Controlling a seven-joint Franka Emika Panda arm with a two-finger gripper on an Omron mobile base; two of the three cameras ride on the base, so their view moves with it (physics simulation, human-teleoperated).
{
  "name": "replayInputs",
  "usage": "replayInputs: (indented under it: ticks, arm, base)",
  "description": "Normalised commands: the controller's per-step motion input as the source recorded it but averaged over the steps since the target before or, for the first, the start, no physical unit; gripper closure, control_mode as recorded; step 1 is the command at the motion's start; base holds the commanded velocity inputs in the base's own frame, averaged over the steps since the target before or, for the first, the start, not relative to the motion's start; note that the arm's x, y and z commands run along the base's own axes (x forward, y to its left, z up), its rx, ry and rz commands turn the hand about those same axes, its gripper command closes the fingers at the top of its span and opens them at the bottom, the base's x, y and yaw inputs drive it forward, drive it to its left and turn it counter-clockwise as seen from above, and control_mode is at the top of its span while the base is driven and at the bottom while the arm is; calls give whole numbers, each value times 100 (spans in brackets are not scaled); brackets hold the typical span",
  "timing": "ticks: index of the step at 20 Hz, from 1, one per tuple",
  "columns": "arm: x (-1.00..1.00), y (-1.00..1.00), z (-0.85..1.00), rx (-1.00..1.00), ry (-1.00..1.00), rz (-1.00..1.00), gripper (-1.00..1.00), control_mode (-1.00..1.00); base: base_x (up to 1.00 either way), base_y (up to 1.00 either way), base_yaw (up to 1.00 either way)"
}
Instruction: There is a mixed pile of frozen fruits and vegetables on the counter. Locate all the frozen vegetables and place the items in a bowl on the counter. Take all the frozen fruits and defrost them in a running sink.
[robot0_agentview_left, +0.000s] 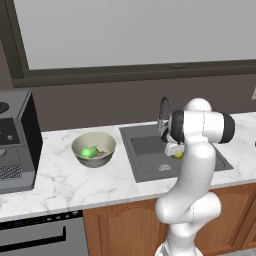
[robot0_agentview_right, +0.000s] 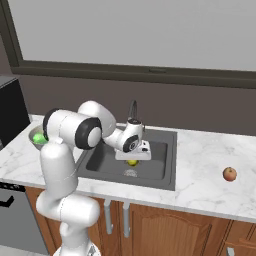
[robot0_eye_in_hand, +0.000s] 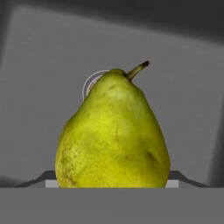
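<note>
Pear (robot0_eye_in_hand: 113, 135): yellow-green skin, brown speckles and a few darker blotches, brown-olive stem; shows as a small yellow spot in both base views. Sink (robot0_agentview_right: 107, 161): flat dark grey basin, paler ring at the drain (robot0_agentview_right: 131, 173). Faucet (robot0_agentview_left: 163, 114): grey metal. Counter (robot0_agentview_left: 65, 181): white marble pattern with thin grey veins. Cabinets (robot0_agentview_right: 165, 225) below: warm brown wood. Bowl (robot0_agentview_left: 93, 148): pale beige-grey, holding a bright green item (robot0_agentview_left: 90, 152) and a pale pinkish-white one (robot0_agentview_left: 102, 153). Round fruit (robot0_agentview_right: 229, 174) on the counter: red with a yellowish blush. Arm (robot0_agentview_left: 192, 165): white with dark joints. Wall: grey-brown, dark window frame.
</note>
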Motion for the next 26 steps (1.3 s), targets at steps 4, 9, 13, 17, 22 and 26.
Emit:
replayInputs:
  ticks: [4, 9, 13, 17, 22, 26]
  arm:
    - [28, 4, -32, 0, -8, 0, 100, -100]
    - [20, 0, -38, 0, -8, 0, 100, -100]
    - [14, 0, -40, 0, -12, 0, 100, -100]
    - [9, 0, -34, 3, -10, 0, 100, -100]
    - [4, 0, -27, 3, -7, 0, 100, -100]
    - [10, 1, -19, 1, 2, 0, 100, -100]
  base:
    - [0, 0, 0]
    - [0, 0, 0]
    - [0, 0, 0]
    - [0, 0, 0]
    - [0, 0, 0]
    - [0, 0, 0]
